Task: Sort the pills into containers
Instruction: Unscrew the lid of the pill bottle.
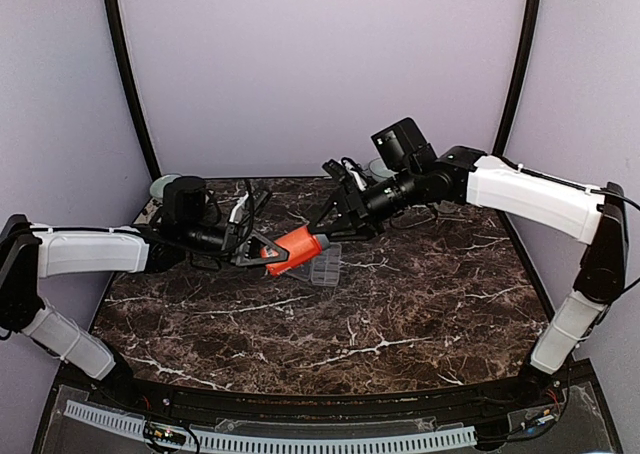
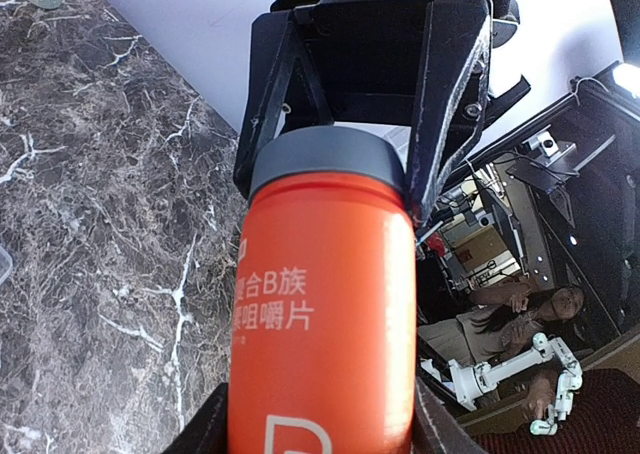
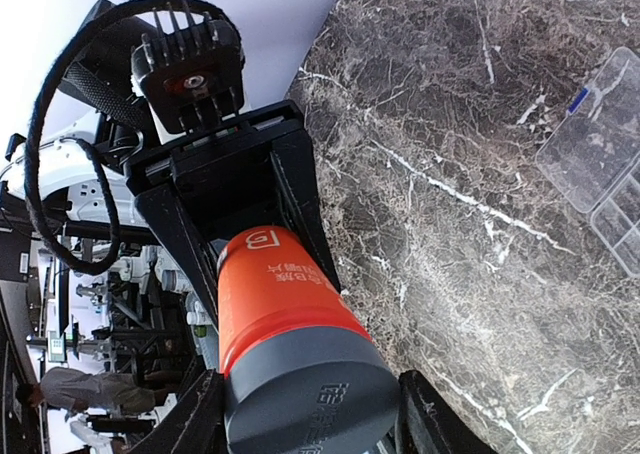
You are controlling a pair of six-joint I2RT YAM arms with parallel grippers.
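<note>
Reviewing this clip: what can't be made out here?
Pills: none visible; the orange bottle is opaque in every view.
Organiser box: top view, partly hidden by the bottle; right wrist view, cut off by the right edge; contents too small to tell.
Grey cap: loosened or tight, unclear in both wrist views.

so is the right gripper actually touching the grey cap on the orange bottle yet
Touching. The right wrist view shows the grey cap wedged between the right gripper's fingers, both pressed against its sides with no gap.
</note>
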